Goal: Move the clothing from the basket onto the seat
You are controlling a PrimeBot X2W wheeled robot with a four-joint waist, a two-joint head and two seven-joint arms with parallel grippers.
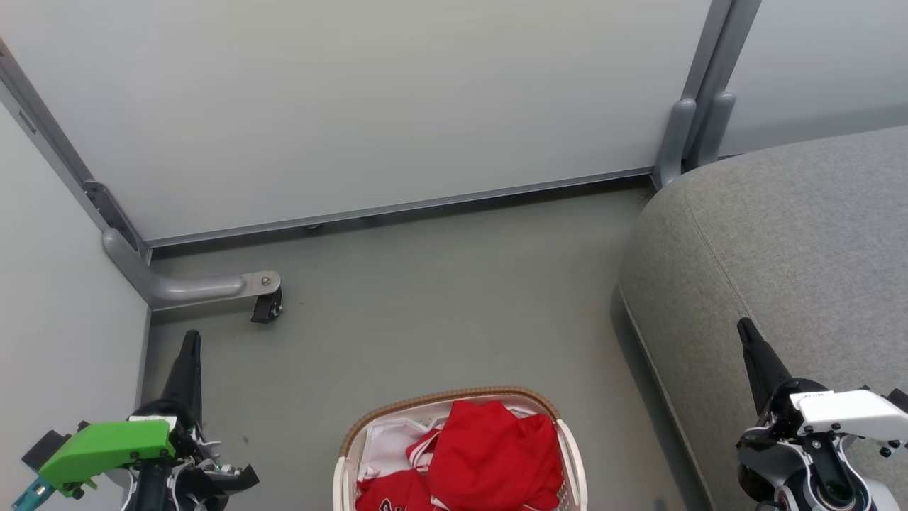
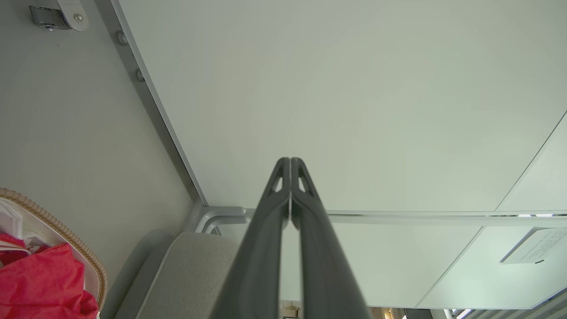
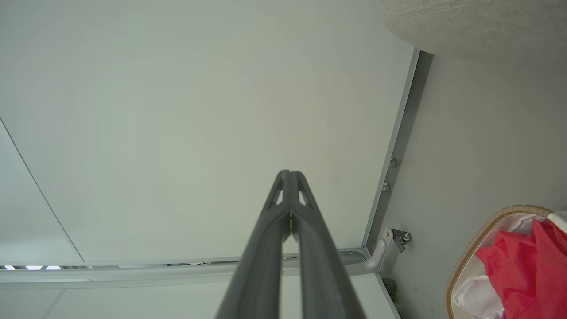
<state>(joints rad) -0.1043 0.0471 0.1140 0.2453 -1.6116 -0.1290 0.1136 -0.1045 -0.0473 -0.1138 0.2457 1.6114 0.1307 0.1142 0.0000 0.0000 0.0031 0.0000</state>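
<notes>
**Clothing heaped in the basket, both arms empty**

We see the clothing [image 1: 489, 454], red with white trim, piled in the basket [image 1: 454, 394]. The basket stands on the floor [image 1: 440, 305] at the bottom middle of our head view. The seat [image 1: 780, 241] lies to the right of the basket, near it but not touching.

Our left gripper [image 1: 190, 348] hangs over the floor to the left of the basket, its jaws clenched together on nothing. Our right gripper [image 1: 752, 344] hovers over the seat's rounded edge, jaws likewise pressed together and empty.

Both point toward the pale partition panel [image 1: 355, 106], whose wheeled foot [image 1: 267, 305] rests on the floor beyond the left gripper.
</notes>
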